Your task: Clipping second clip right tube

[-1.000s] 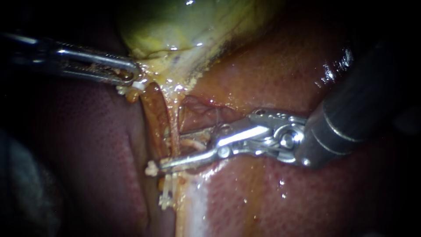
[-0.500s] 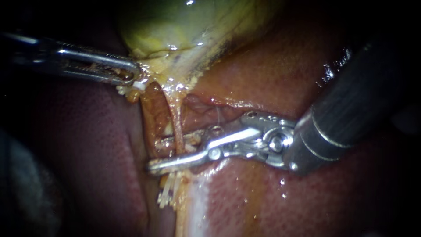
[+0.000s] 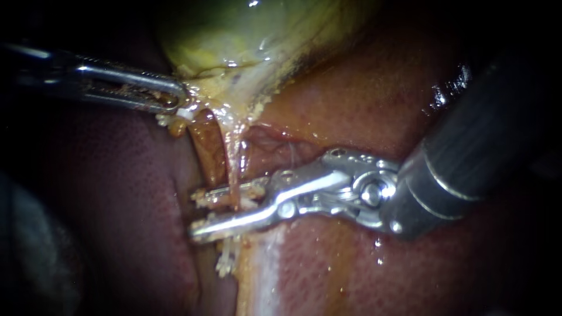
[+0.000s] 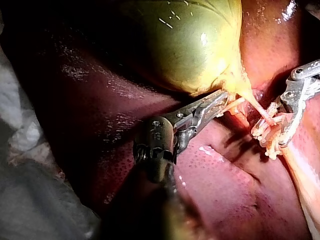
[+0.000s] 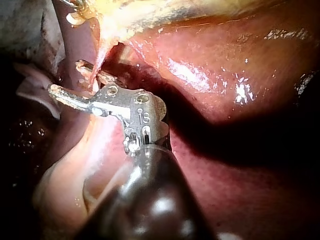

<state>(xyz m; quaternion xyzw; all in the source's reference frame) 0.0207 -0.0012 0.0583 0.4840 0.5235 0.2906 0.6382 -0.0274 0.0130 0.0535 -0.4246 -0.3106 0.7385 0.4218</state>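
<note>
While the wet liver [image 3: 351, 263] is glistening nearest us, something pale and ribbed, probably a clip [image 3: 224, 264], is sitting low on the strands just beyond it. A little farther in, the right instrument [image 3: 196, 214] is reaching across from the right. Its pincer is standing apart, one half on either side of the right tube [image 3: 235, 169], which is running down from the gallbladder neck and passing between them. Nothing is being squeezed.

What is worrying me is that the tips are poking well past that thin tube toward the broader left tube [image 3: 206, 153] beside it. Closing now is risking catching both tubes, or landing against that pale clip.

Farther off at left, the left instrument [image 3: 175, 100] is holding its pincer clamped on the gallbladder [image 3: 246, 35] neck. Should that grip slip, I am expecting the tube to go slack and slide out.
</note>
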